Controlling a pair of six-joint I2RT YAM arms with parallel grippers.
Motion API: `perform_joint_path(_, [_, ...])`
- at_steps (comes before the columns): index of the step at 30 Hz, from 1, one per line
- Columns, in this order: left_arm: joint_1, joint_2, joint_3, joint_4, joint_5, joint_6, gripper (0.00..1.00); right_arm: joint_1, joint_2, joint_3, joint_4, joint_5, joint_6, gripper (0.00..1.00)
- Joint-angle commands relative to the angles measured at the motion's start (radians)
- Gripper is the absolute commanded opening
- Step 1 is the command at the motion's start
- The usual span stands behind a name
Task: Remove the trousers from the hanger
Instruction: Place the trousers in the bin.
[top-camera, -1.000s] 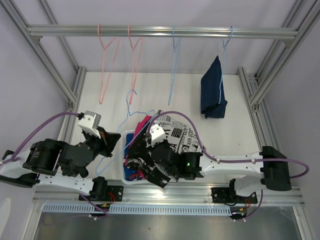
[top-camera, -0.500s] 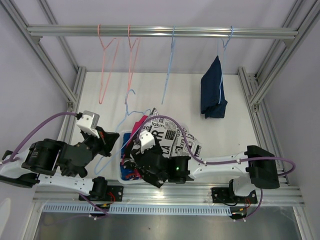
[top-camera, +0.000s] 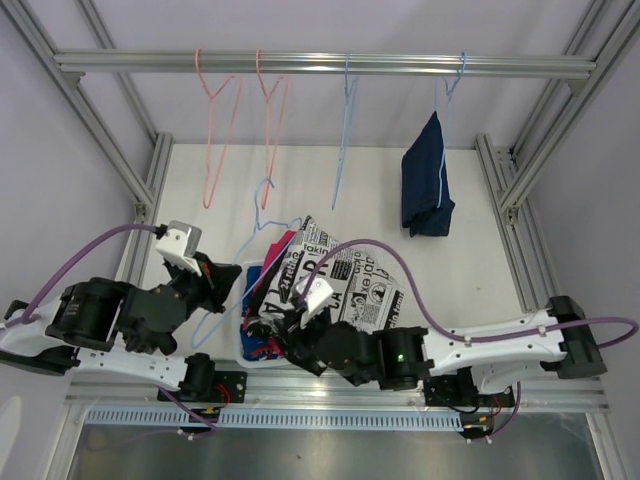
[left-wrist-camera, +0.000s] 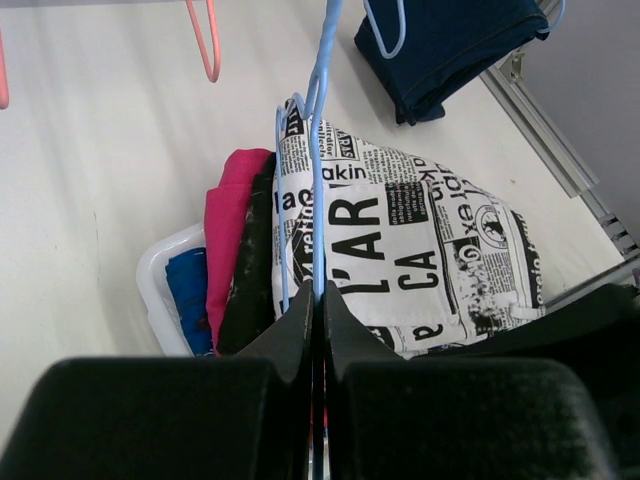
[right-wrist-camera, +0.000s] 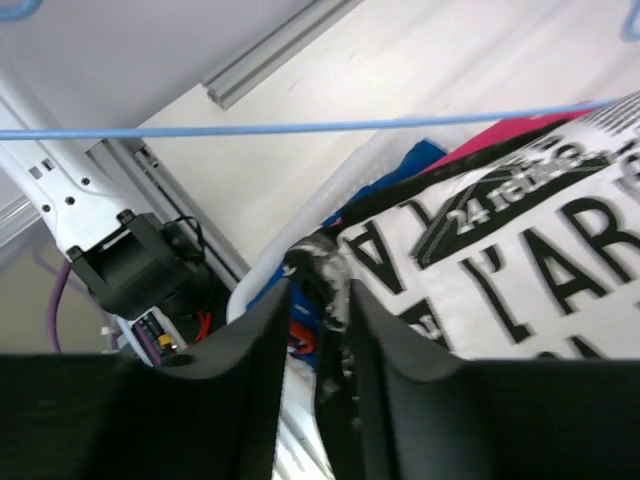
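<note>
The left pincer (left-wrist-camera: 318, 305) is pressed together on the wire of a blue hanger (left-wrist-camera: 318, 200), holding it upright over the bin (left-wrist-camera: 150, 290) at the near edge of the surface (top-camera: 300, 170). The right pincer (right-wrist-camera: 318, 290) is closing on the dark hem of the print trousers (left-wrist-camera: 420, 250), which drape off that hanger across the bin's pile. To do this well, I judge the left should hold the hanger steady while the right draws the cloth sideways away from the bare bar, slowly, so nothing snags on the wire. The denim trousers (top-camera: 425, 190) hang from the rail (top-camera: 320, 65) over the far right corner.
</note>
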Motion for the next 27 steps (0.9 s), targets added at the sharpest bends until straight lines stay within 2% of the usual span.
perform_joint_path(1, [-0.006, 0.016, 0.019, 0.047, -0.007, 0.023, 0.01, -0.017, -0.067, -0.047, 0.022, 0.046, 0.021, 0.29])
perform_joint_path(5, [-0.006, 0.028, 0.021, 0.049, 0.001, 0.026, 0.01, -0.072, -0.053, -0.109, 0.054, -0.011, 0.075, 0.23])
perform_joint_path(10, [-0.006, 0.030, 0.014, 0.050, 0.016, 0.028, 0.01, -0.144, 0.063, -0.199, 0.143, -0.098, 0.147, 0.18])
perform_joint_path(16, [-0.006, 0.037, 0.007, 0.031, 0.037, 0.017, 0.01, -0.152, 0.181, -0.206, 0.157, -0.132, 0.216, 0.09])
perform_joint_path(27, [-0.005, 0.057, -0.022, 0.030, 0.076, -0.026, 0.01, -0.049, -0.102, -0.041, -0.040, 0.091, 0.006, 0.14])
